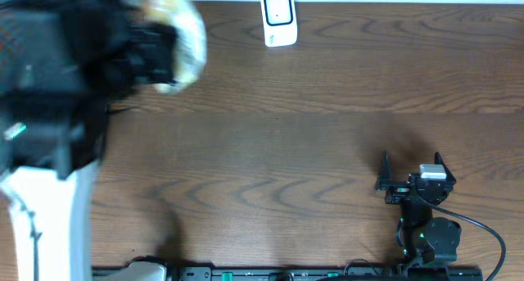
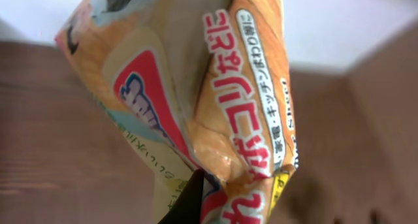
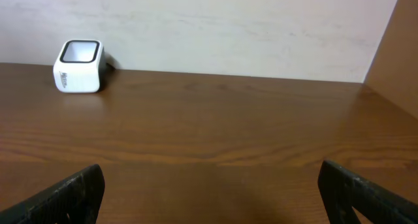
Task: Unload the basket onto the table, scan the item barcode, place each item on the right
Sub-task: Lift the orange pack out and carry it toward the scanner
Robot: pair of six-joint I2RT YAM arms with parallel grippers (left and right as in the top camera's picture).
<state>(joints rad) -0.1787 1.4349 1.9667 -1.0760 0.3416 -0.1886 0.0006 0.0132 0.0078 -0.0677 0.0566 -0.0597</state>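
We see the left gripper (image 1: 151, 52) closed on an orange packet (image 2: 196, 87), held up above the far left of the bench (image 1: 286, 142). The white scanner (image 1: 278, 19) stands at the far edge, to the packet's right. The right gripper (image 1: 412, 165) sits open and empty, near right.

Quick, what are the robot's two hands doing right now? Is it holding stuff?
Left hand: closed on the orange packet.
Right hand: open, holding nothing.
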